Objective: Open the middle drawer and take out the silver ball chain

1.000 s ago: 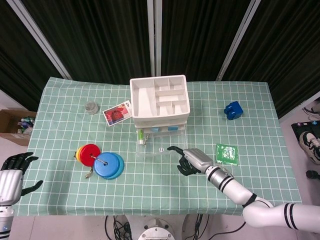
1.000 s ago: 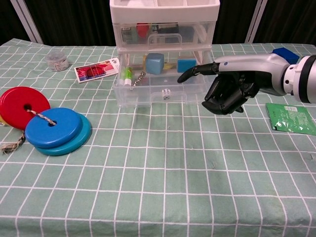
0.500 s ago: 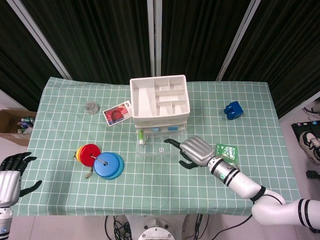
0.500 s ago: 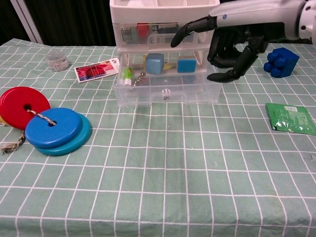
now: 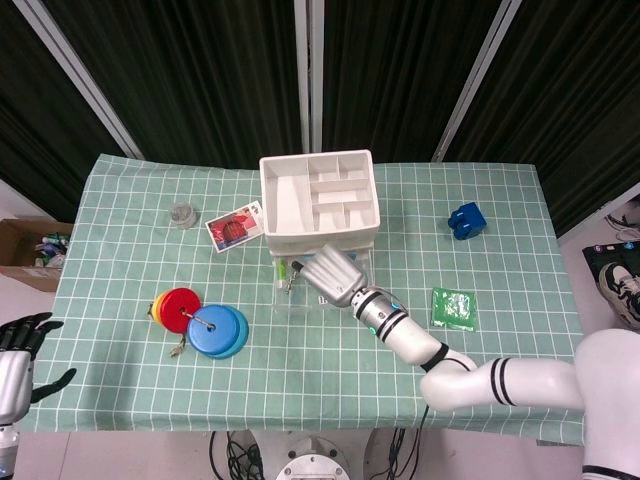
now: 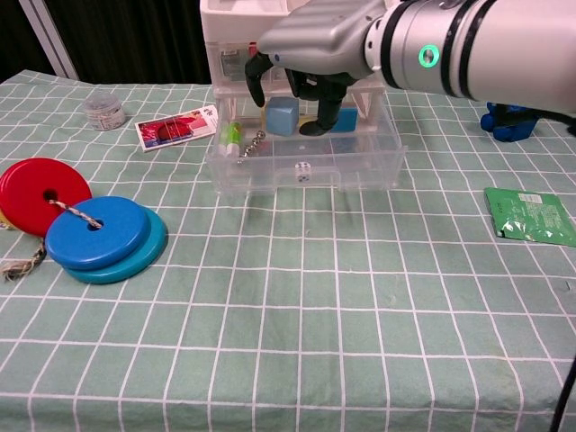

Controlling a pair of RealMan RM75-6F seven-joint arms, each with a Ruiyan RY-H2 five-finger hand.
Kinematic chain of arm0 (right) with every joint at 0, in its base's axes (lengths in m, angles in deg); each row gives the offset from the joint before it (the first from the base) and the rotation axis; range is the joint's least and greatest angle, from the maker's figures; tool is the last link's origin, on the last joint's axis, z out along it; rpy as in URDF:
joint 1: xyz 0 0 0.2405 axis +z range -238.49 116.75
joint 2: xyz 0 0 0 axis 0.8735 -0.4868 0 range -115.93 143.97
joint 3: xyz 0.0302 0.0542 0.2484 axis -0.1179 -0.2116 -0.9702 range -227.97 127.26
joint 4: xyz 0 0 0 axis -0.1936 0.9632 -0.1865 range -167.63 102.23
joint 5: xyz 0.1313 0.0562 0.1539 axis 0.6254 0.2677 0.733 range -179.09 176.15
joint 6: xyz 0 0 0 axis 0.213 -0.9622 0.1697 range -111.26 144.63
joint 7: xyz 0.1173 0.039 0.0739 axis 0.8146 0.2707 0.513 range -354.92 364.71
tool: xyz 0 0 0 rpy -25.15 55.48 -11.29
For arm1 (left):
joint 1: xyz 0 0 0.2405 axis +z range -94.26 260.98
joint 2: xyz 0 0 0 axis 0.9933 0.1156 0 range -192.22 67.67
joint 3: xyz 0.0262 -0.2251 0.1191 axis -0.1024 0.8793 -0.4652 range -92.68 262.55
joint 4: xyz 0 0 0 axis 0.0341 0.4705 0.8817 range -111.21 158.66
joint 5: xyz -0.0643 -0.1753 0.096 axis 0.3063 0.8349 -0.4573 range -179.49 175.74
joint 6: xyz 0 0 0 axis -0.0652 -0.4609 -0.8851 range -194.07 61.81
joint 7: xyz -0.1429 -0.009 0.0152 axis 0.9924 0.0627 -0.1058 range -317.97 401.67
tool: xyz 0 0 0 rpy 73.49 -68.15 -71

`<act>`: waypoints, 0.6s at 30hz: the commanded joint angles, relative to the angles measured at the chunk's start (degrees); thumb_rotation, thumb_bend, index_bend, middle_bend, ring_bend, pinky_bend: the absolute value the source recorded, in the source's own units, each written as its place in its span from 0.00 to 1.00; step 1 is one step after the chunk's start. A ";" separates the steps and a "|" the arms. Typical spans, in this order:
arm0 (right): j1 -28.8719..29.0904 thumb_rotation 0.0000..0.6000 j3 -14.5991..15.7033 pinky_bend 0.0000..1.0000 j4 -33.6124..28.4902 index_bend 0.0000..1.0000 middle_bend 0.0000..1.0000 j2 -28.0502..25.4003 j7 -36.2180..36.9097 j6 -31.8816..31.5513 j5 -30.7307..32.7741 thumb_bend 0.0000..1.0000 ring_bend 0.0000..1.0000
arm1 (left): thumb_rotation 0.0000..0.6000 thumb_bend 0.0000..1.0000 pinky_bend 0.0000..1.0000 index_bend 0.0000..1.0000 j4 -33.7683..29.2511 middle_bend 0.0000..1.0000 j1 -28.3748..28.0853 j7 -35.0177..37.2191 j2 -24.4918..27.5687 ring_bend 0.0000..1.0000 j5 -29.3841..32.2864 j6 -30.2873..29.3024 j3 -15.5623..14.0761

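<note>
Right robot hand (image 6: pixel 306 54) fingers spread, empty, above open middle drawer (image 6: pixel 306 166), silver ball chain (image 6: pixel 253 143) just below-left

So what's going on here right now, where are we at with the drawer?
The middle drawer of the white organizer is pulled out. The right hand hangs over its left part, fingers pointing down above the silver ball chain, which lies in the drawer beside a green tube. It holds nothing; the chain is not yet gripped. The left hand sits at the table's left edge, holding nothing.
</note>
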 commanded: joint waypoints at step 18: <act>1.61 1.00 2.55 0.90 11.54 0.36 0.91 8.88 3.04 0.07 -6.72 0.28 0.90 | 1.00 0.04 0.19 0.30 1.43 0.22 0.11 1.11 -0.98 0.18 0.17 0.36 0.44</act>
